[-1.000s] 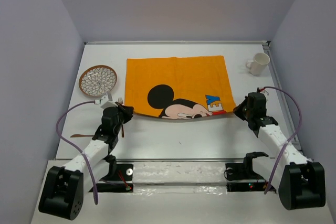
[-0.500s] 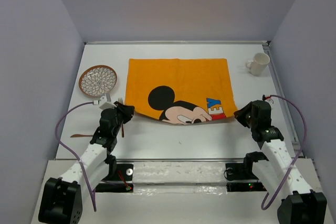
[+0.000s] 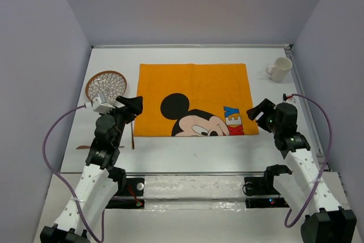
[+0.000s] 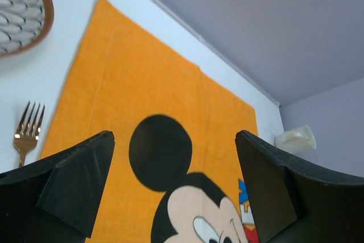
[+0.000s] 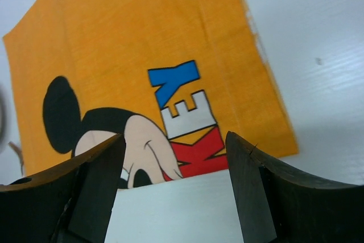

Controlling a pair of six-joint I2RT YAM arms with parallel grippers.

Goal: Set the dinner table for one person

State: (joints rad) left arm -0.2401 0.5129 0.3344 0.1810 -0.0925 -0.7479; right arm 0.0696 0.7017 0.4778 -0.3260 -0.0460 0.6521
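The dinner table (image 3: 187, 153) is a white top with an orange Mickey Mouse mat (image 3: 193, 92) lying flat in its middle. My left gripper (image 3: 135, 105) hovers over the mat's near left corner, open and holding nothing. In the left wrist view the mat (image 4: 142, 83) shows between the spread fingers of that gripper (image 4: 172, 140). My right gripper (image 3: 259, 112) hangs over the near right corner, also open. In the right wrist view the mat's printed letters (image 5: 182, 112) and bare table (image 5: 318, 38) lie in front of this gripper (image 5: 175, 138).
A patterned plate (image 3: 106, 86) with a brown rim sits left of the mat. A gold fork (image 4: 28, 126) lies between plate and mat, its handle (image 3: 132, 138) beside my left arm. A white mug (image 3: 279, 69) stands at the far right. A brown handle (image 3: 82, 147) pokes out left of the arm.
Both grippers have opened and let go of the mat's near corners. The near edge, lifted and curled before, now lies flat. Both wrists have risen.
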